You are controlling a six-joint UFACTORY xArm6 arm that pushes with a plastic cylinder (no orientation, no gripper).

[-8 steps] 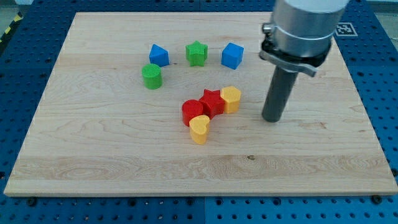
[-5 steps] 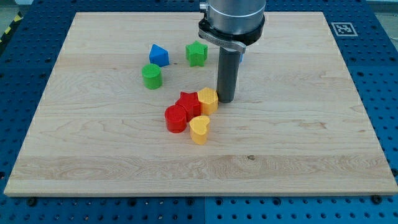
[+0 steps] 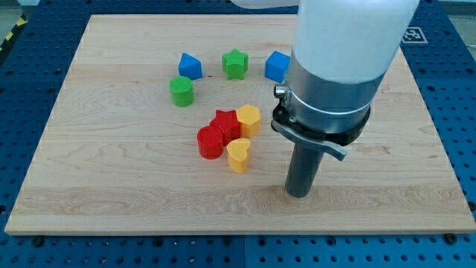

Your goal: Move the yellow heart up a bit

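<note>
A wooden counter holds small blocks. The yellow heart sits near the middle, close to a red cylinder, with a red star and another yellow block just above. My tip, a plain rod holding nothing, rests right of and slightly below the heart, apart from it. The heart looks light, rigid and easily slid; push its lower edge.

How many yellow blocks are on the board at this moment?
2. The yellow heart lies at the cluster's bottom, to the left of my tip. The other yellow block touches the red star at the cluster's upper right. The arm could be hiding more.
</note>
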